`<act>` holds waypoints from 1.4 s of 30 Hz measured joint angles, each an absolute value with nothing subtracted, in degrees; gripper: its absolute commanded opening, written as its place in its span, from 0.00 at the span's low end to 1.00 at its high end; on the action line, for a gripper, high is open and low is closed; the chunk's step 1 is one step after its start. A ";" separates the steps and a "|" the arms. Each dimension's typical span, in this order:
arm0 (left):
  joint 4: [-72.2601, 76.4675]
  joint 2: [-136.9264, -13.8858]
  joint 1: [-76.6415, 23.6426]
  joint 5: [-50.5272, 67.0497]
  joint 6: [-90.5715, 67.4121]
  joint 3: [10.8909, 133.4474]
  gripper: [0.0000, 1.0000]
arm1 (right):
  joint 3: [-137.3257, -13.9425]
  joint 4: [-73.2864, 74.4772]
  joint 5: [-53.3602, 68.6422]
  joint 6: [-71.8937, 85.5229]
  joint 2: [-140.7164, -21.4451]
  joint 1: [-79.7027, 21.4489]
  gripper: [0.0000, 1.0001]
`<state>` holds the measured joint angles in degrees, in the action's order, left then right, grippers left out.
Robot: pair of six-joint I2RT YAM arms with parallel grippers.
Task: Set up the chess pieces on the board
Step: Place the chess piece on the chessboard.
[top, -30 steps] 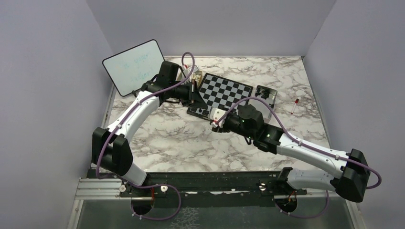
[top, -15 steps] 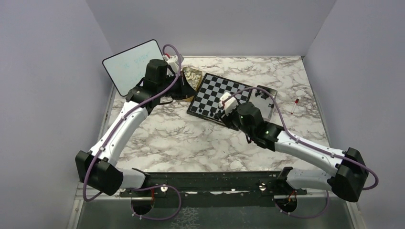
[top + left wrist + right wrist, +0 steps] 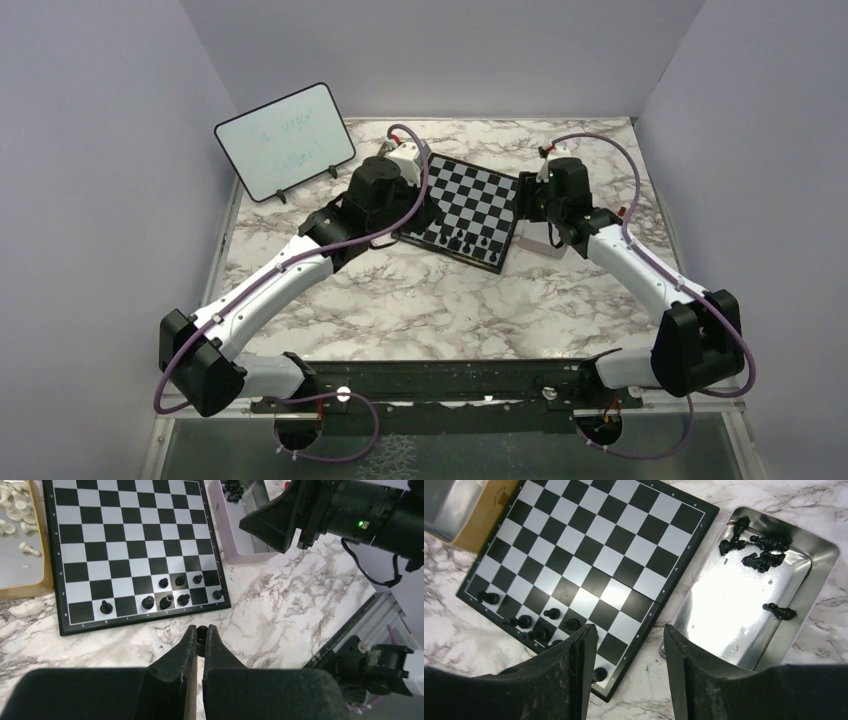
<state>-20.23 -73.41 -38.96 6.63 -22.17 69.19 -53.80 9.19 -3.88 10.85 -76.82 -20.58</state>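
Left fingers (image 3: 186,652) pinch 1 tiny black chess piece (image 3: 201,632) (glossy, round-topped).

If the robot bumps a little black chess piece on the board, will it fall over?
Probably: the black pieces standing on the board look tiny and narrow, so likely light and tippy. Those in the silver tin lie on their sides; rounded, they might roll when nudged.
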 measured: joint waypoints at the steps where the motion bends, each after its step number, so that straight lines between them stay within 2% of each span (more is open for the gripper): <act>1: -19.03 -73.47 -39.86 5.39 -21.91 68.47 0.04 | -54.54 9.58 -3.01 12.05 -77.45 -19.55 0.56; 4: -14.81 -74.06 -42.39 1.83 -21.32 66.22 0.04 | -56.40 10.61 0.08 15.75 -79.53 -16.16 0.55; 7: -10.35 -75.81 -44.84 -1.45 -20.53 64.16 0.09 | -57.01 11.42 3.29 18.44 -81.01 -13.02 0.55; 12: -1.50 -81.08 -50.17 -6.98 -18.55 60.64 0.07 | -57.01 13.13 5.52 21.02 -81.45 -8.67 0.56; 22: 12.23 -90.85 -52.82 -10.57 -18.20 57.39 0.06 | -57.01 13.23 6.50 21.17 -81.41 -8.40 0.56; 29: 15.97 -97.60 -54.48 -11.44 -18.17 57.36 0.07 | -57.01 13.32 6.81 20.69 -81.28 -8.40 0.56; 42: 17.28 -91.88 -51.90 -19.38 -17.28 52.97 0.07 | -57.01 13.34 7.75 19.27 -81.19 -8.40 0.56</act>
